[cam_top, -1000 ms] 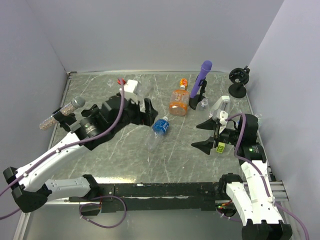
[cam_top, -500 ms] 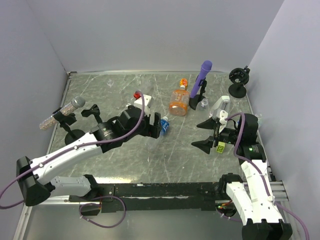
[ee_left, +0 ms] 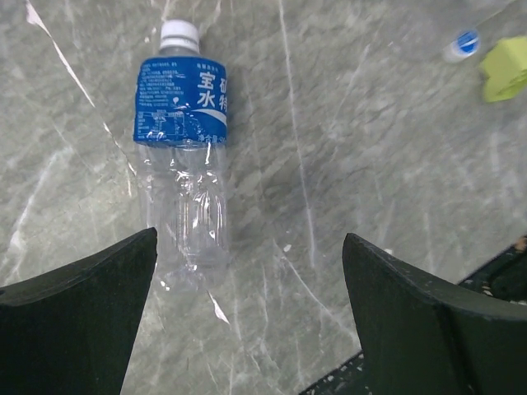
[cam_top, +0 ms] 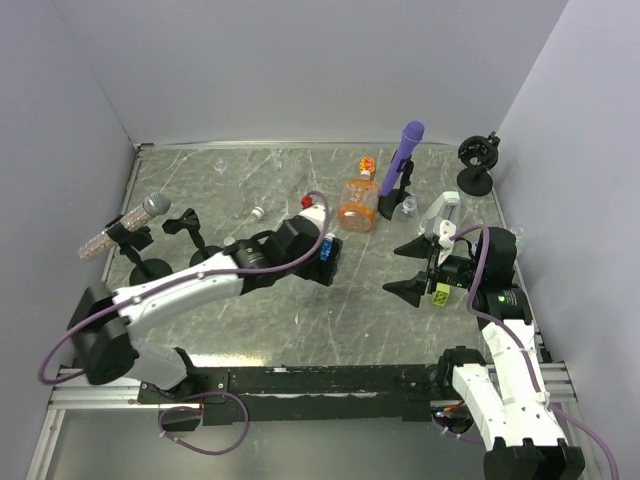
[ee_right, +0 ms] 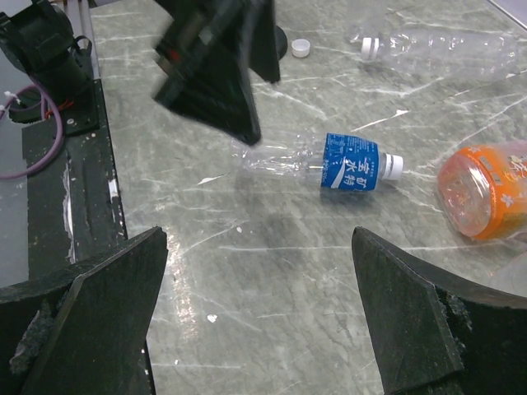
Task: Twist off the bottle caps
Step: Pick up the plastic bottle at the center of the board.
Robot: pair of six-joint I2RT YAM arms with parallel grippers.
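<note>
The blue-label bottle (ee_left: pixel 181 156) lies on its side with its white cap (ee_left: pixel 179 34) on, pointing away from my left gripper (ee_left: pixel 249 247). That gripper is open and empty, hovering over the bottle's clear base, which sits near the left finger (ee_left: pixel 82 304). From above, the left gripper (cam_top: pixel 318 262) covers most of the bottle (cam_top: pixel 328 246). My right gripper (ee_right: pixel 259 247) is open and empty, and sees the same bottle (ee_right: pixel 329 164) ahead. The orange bottle (cam_top: pixel 356 205) lies behind it, orange cap (cam_top: pixel 366 165) on. A plain clear bottle (ee_right: pixel 436 49) lies at the back.
A loose white cap (ee_right: pixel 300 48) lies near the clear bottle. A blue cap (ee_left: pixel 465 41) and a yellow-green block (ee_left: pixel 506 70) lie to the right. The purple stick (cam_top: pixel 405 160) stands behind the orange bottle. A microphone on a stand (cam_top: pixel 130 225) is at left, a black stand (cam_top: pixel 478 165) at back right.
My left arm has swung from the back left toward the middle, and its open gripper now hovers over the blue-label bottle. The right arm has not moved.
</note>
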